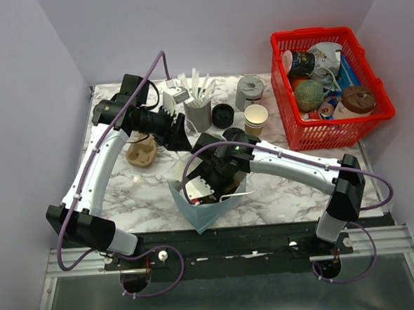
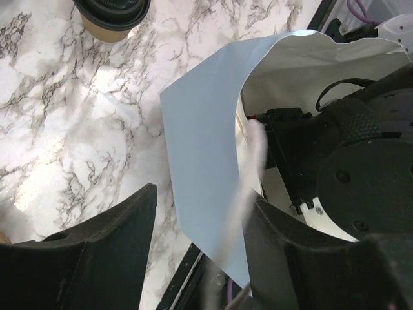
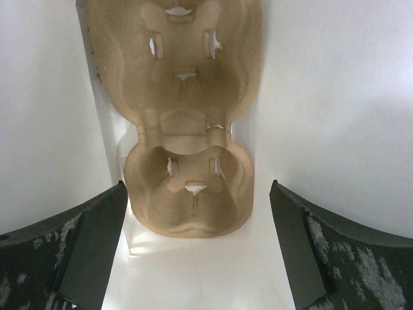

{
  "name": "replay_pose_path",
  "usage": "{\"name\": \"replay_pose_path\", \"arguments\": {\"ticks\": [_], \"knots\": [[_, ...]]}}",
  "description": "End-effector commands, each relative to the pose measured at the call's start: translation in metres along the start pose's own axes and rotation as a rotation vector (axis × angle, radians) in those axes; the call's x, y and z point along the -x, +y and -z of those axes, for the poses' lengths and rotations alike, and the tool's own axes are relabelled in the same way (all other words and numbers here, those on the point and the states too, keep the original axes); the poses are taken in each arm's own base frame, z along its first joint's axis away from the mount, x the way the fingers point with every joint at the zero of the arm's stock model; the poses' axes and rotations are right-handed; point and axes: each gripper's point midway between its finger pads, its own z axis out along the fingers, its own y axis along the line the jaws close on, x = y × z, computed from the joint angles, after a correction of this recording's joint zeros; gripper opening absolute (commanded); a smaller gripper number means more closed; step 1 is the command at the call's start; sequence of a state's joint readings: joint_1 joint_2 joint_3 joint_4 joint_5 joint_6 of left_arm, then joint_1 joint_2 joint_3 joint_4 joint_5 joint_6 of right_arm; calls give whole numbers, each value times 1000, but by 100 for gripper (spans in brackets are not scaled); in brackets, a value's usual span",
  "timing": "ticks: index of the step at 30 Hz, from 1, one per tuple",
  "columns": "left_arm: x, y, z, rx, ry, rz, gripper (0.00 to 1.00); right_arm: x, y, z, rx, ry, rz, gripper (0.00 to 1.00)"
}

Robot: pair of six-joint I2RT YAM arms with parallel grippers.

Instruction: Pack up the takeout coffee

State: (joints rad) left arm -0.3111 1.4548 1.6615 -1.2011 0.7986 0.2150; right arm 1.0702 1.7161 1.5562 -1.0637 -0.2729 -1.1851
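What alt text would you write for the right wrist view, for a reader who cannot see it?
A tan moulded-pulp cup carrier sits inside a white-walled bag, its two empty cup wells in line away from the camera. The right gripper stands open, its dark fingers at the bottom corners, either side of the nearer well.

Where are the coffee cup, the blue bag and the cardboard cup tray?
coffee cup [image 2: 111,8], left wrist view, on its black lid.
blue bag [image 2: 200,148], left wrist view, on its outer wall.
cardboard cup tray [image 3: 187,194], right wrist view, on its nearer cup well.
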Motion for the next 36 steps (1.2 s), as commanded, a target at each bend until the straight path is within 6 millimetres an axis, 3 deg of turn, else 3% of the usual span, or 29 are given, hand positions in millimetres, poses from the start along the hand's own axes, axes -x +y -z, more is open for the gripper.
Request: {"name": "replay_pose_path", "arguments": {"ticks": [1,6,9,13,15,20,21,23,24,28,30,36], "knots": [[7,-23,6,-93,-30,-9,48,2,-21,18,-87,48,-35,100],[2,-40,6,-198,-29,-2,12,0,-7,14,-16,63,-80,100],[1,-38,5,-195,-28,-13,7,1,-2,9,9,54,-123,100],[-2,-39,4,-198,-18,-30,53,0,-2,6,10,54,-142,100],[-5,-36,4,-177,-12,-53,57,-1,-3,6,3,58,-136,100],[-20,-31,-4,-166,24,-58,56,0,-5,2,2,50,-131,100],[-22,-31,-6,-173,30,-63,54,2,-6,2,0,45,-130,100],[-25,-33,-9,-194,42,-55,40,2,-7,1,-2,42,-132,100],[-25,-33,-10,-199,44,-55,26,4,-9,1,-10,37,-131,100],[-21,-31,-14,-202,40,-60,3,9,-11,5,-19,11,-146,100],[-17,-30,-13,-194,28,-70,0,10,-7,4,6,10,-163,99],[-8,-22,-14,-133,3,-83,0,9,1,6,52,26,-164,72]]}}
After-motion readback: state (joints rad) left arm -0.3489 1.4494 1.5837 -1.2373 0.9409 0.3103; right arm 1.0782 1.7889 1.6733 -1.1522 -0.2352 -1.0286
